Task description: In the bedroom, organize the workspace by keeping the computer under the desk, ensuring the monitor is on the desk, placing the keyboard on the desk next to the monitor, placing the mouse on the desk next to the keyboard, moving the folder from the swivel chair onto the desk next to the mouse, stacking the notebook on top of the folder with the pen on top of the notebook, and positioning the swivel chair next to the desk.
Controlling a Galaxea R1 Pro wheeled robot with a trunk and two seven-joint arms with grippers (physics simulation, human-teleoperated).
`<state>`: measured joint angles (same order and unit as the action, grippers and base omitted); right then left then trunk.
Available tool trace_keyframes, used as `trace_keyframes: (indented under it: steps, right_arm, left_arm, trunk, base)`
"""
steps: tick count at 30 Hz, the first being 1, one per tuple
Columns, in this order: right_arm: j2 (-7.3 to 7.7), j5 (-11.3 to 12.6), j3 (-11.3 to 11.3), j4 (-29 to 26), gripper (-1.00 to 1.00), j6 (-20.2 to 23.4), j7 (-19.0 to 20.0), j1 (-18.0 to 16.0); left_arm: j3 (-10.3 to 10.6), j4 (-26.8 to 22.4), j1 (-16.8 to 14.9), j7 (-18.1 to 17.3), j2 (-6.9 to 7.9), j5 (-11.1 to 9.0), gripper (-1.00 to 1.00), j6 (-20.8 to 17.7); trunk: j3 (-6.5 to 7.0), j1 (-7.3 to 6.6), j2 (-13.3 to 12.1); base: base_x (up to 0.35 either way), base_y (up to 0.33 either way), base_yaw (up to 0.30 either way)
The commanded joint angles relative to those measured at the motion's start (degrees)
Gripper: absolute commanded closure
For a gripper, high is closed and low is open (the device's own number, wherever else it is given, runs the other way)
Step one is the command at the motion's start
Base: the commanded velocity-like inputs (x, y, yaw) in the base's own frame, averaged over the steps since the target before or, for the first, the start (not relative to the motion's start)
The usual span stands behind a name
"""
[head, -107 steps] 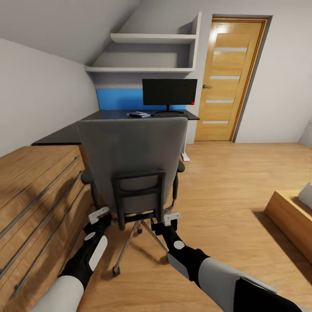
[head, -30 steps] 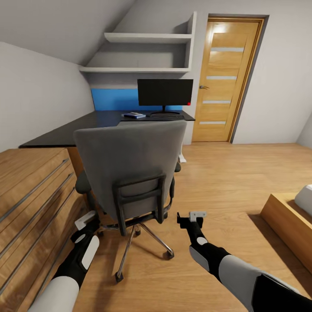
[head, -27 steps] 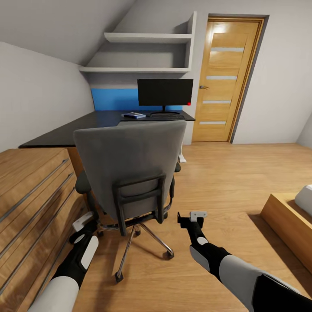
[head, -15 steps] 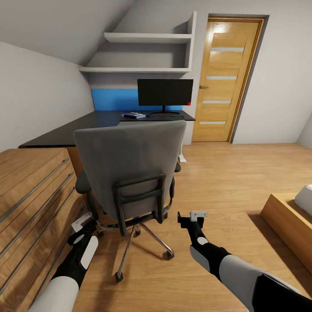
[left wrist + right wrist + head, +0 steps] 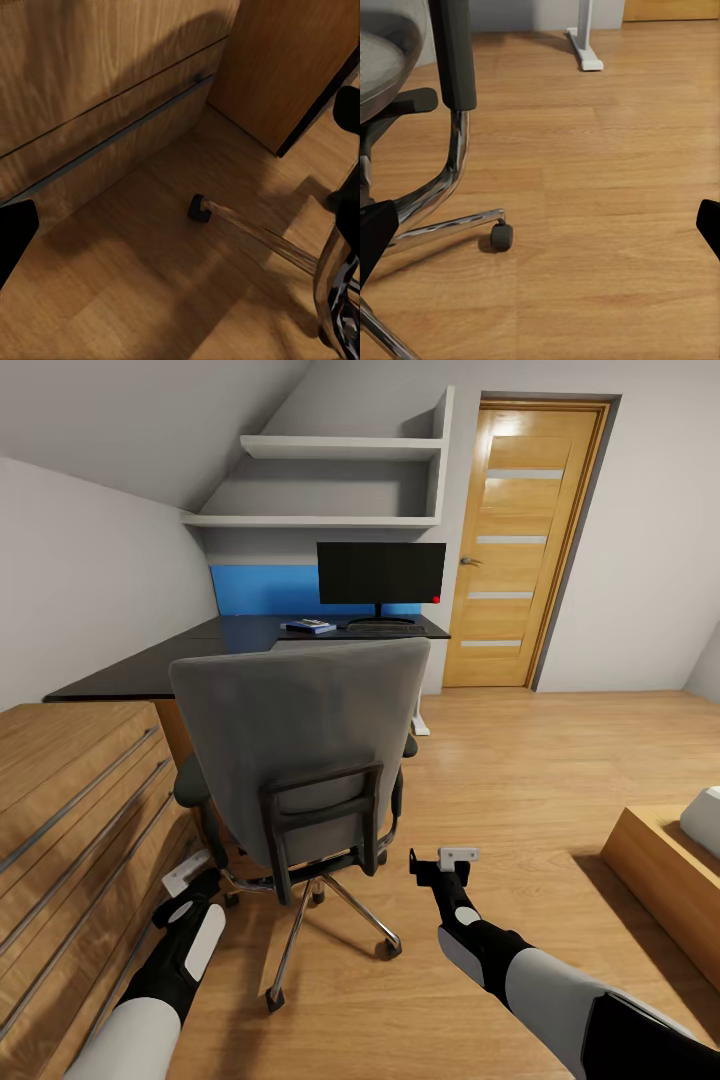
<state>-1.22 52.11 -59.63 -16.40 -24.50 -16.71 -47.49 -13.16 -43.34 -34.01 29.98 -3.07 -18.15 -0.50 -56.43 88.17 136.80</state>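
The grey swivel chair (image 5: 300, 730) stands with its back to me, close to the black desk (image 5: 190, 655). On the desk's far end stand the black monitor (image 5: 382, 572) and the dark keyboard (image 5: 385, 628). Left of the keyboard lies the blue folder (image 5: 310, 627) with something small and pale on top. Computer, mouse and pen cannot be made out. My left gripper (image 5: 190, 872) hangs open beside the chair's chrome base (image 5: 259, 236), low by the cabinet. Right of the chair, my right gripper (image 5: 445, 856) is open and apart from it, facing a caster (image 5: 501, 236).
A light wooden drawer cabinet (image 5: 70, 810) runs along my left, very near the left arm. A wooden door (image 5: 520, 540) is at the back right, and a low wooden bed frame (image 5: 665, 870) at the right edge. Open floor (image 5: 520, 760) lies between chair and bed.
Since 3.6 s ago both grippers have come off the chair's back; the right one moved out to the right, the left one dropped lower. In the last second only the left gripper sank slightly.
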Motion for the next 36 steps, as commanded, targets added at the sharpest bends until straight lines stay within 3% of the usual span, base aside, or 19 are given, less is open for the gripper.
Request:
trace_keyframes:
  steps: [1,10,36]
  right_arm:
    - [0.01,0.4,-0.5,0.0,-1.0,-0.2,-0.3,-0.1]
    - [-0.01,0.4,-0.5,0.0,-1.0,-0.2,-0.3,-0.1]
    - [-0.01,0.4,-0.5,-0.2,-1.0,-0.2,-0.3,-0.1]
  left_arm:
    - [-0.3,-0.1,0.0,0.4,-0.05,-0.4,-1.0,0.0]
    - [-1.7,-0.2,0.0,1.8,-0.06,-0.4,-1.0,0.0]
    - [-2.2,-0.7,0.0,1.9,-0.01,-0.5,-1.0,0.1]
  trunk:
    - [-0.06,-0.01,0.0]
    - [-0.06,-0.01,0.0]
    - [-0.05,-0.01,0.0]
  base:
    - [0.0,0.0,0.0]
    - [0.0,0.0,0.0]
    - [0.082,0.029,-0.001]
